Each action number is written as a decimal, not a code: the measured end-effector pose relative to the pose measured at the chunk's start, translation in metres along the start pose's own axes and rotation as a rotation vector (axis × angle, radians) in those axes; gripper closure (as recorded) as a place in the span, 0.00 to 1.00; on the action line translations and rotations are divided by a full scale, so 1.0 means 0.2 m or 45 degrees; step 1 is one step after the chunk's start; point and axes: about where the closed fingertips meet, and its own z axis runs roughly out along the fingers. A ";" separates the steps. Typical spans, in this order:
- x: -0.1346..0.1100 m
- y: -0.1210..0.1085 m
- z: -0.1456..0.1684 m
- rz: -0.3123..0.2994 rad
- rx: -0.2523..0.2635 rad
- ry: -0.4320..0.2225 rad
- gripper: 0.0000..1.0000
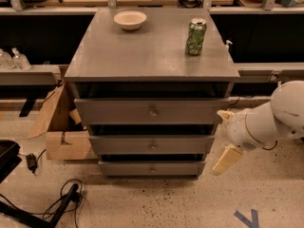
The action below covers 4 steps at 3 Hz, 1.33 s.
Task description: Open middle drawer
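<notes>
Standing near the middle of the scene, a grey wooden cabinet of three drawers carries a cream round bowl [130, 19] and a green drink can [196, 36] on its flat grey worktop [142, 56]. The middle drawer [118, 145], a wide grey wooden drawer with a flat front, sits second from the top, between the taller top drawer [114, 111] and the lowest drawer [123, 168], and looks closed. The robot's cream-coloured claw [226, 151] hangs just right of the cabinet, level with the middle and lowest drawers and apart from every front; it is wide open. The only place to take hold is the small round knob [153, 147] at the centre of the drawer front. It is likely hard and smooth, so a shallow pinch could slip off. The claw would need to come round to the near side of the front and close squarely across the knob. A wooden drawer of this width is probably stiff and fairly heavy, and may drag or bind if pulled at an angle, so a straight pull toward the near side suits it best. An open cardboard box [61, 127] stands on the floor to the left.
</notes>
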 end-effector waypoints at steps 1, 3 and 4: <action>0.05 0.04 0.14 0.010 0.010 0.048 0.00; 0.23 0.00 0.66 -0.077 0.028 0.167 0.00; 0.33 -0.06 0.94 -0.228 -0.006 0.255 0.00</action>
